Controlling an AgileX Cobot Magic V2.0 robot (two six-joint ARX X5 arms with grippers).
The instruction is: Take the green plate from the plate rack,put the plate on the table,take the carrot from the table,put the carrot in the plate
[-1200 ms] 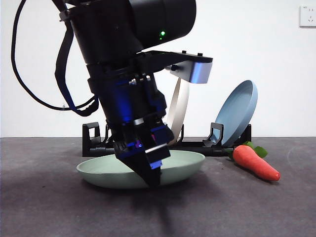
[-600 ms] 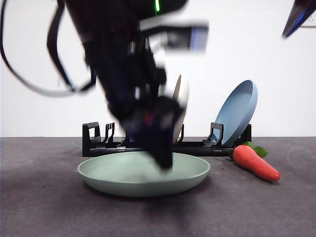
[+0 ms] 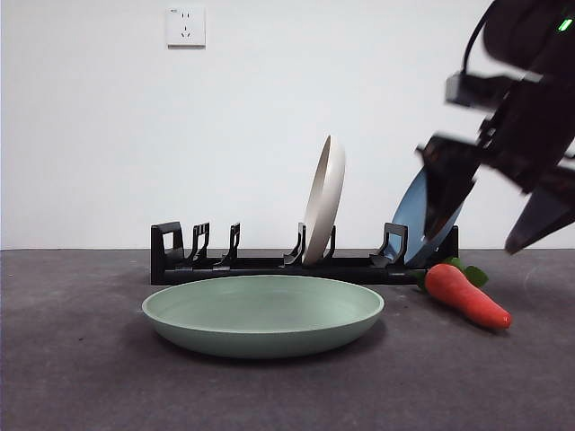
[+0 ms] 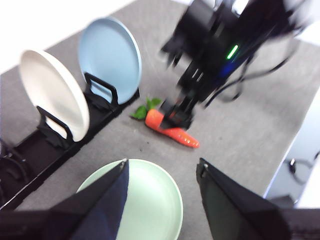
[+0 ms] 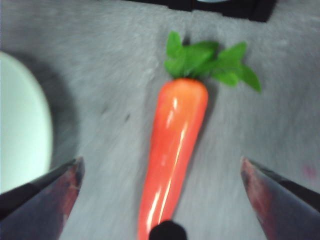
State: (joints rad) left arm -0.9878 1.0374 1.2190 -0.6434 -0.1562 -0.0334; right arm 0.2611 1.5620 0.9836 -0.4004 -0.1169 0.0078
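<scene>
Green plate (image 3: pixel 262 314) lies flat on the table (image 3: pixel 81 377), just in front of the plate rack (image 3: pixel 260 263). First half of the task looks done. Rack holds a cream-white plate (image 3: pixel 323 202) and a blue plate (image 4: pixel 111 52), both on edge.

Carrot (image 3: pixel 464 295) lies on the table beside the plate, near the rack's end, leaves toward the rack.

Right gripper (image 3: pixel 490 215) hangs above the carrot, jaws wide apart, straddling it across its width; not touching it, as far as I can see. Left gripper (image 4: pixel 162 200) is up high over the plate, jaws apart, holding nothing.

Step in hand, as I judge it: grasp the carrot. Best to descend straight, keep the body centred between the jaws, and close on the thicker half, below the leaves. It looks smooth and shiny, so a firm squeeze should suit. Then lift clear of the plate's rim.
</scene>
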